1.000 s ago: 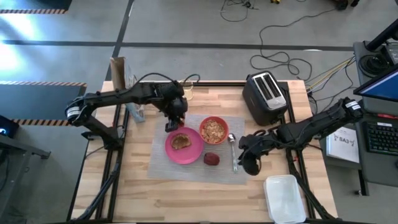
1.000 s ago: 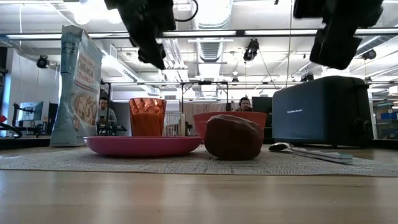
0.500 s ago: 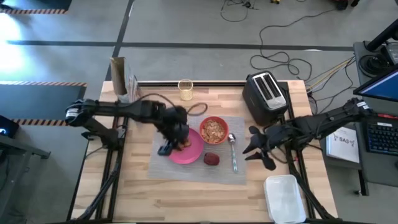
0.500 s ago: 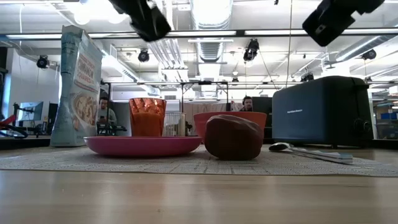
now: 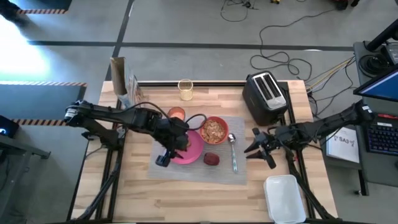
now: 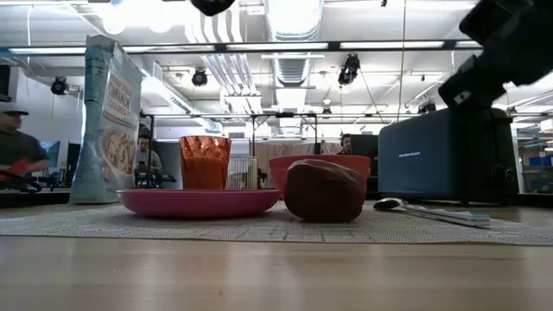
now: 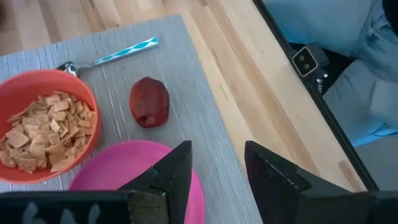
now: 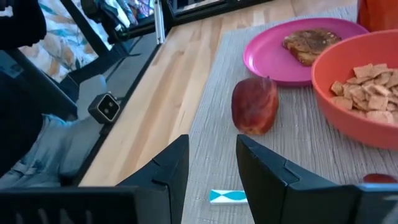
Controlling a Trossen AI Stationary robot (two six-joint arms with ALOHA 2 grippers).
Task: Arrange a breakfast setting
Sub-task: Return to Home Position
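Observation:
A grey woven placemat (image 5: 186,173) lies mid-table. On it rest a pink plate (image 5: 193,149) with a toast slice (image 8: 311,42), a red bowl (image 5: 214,129) of cereal, a dark red apple (image 5: 211,159) and a metal spoon (image 5: 232,150). A glass of orange drink (image 5: 177,113) stands at the mat's far left corner. My left gripper (image 5: 168,157) hovers open and empty over the plate's near left rim (image 7: 124,171). My right gripper (image 5: 256,148) is open and empty, above the table just right of the mat, pointing toward the apple (image 8: 255,104).
A black toaster (image 5: 267,96) stands at the far right. A glass of pale liquid (image 5: 185,89) and a cereal box (image 5: 121,78) stand at the far edge. A white container (image 5: 285,198) sits at the near right corner. People sit in the room beyond.
My left gripper has gone from above the orange glass toward the table's near edge, passing over the plate, and has risen. The glass stands where it was. My right gripper has shifted slightly toward the right edge and turned.

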